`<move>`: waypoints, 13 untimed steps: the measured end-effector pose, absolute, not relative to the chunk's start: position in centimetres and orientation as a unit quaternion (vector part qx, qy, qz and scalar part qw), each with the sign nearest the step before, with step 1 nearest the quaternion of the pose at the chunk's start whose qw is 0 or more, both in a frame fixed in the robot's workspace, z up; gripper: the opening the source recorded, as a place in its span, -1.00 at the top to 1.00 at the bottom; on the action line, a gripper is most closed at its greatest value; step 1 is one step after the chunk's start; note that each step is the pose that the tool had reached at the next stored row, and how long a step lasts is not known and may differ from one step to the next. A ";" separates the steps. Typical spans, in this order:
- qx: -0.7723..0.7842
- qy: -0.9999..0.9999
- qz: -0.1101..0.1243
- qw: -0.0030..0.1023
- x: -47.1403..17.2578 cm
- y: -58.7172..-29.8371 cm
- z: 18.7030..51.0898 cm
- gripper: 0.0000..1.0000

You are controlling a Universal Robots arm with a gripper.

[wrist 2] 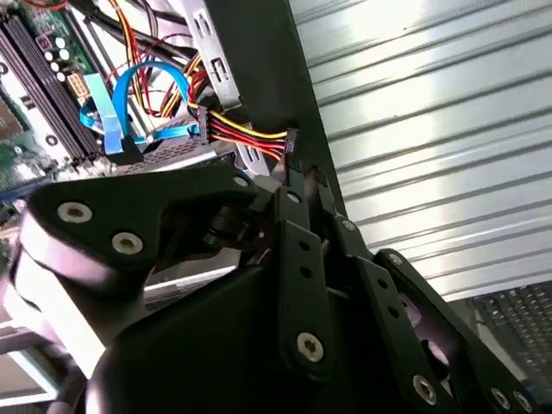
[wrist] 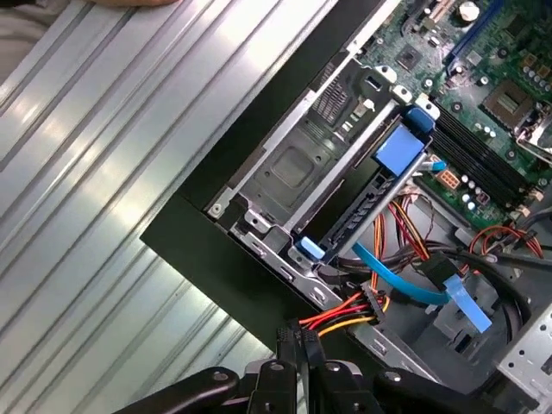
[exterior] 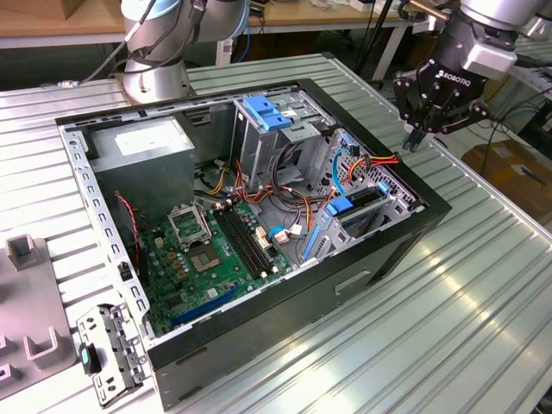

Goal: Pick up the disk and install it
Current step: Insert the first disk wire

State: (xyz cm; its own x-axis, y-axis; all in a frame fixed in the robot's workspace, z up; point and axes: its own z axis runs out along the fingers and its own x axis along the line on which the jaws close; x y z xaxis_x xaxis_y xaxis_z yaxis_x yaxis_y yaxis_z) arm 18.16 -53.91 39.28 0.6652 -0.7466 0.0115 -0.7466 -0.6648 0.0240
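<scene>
The flat dark grey disk with bright blue plastic carrier rails [exterior: 358,204] sits inside the grey sheet-metal drive bay [exterior: 390,217], at the corner of the open black computer case [exterior: 379,259] on the exterior view's right. In the first wrist view it shows edge-on [wrist: 354,211], lying along the bay with a blue tab at each end. The black gripper [exterior: 415,138] hangs above the case rim just beside that bay, apart from the disk, its jaws clenched together on nothing in both wrist views [wrist: 297,345] [wrist 2: 297,185]. Judging by this, the pick-up is done and the install is at or near its end, though full seating cannot be told. Any further press would call for contact on the blue rail end, clear of the red, yellow and black power cable [wrist: 345,315] just beneath the fingertips.
</scene>
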 end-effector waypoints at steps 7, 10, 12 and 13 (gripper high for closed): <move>0.942 -0.335 0.001 0.013 18.2 -53.9 38.9 0.47; 0.950 -0.311 0.001 0.011 18.2 -53.9 38.7 0.34; 0.956 -0.294 0.001 0.009 18.1 -53.9 38.4 0.34; 0.958 -0.288 0.000 0.008 18.1 -53.9 38.3 0.34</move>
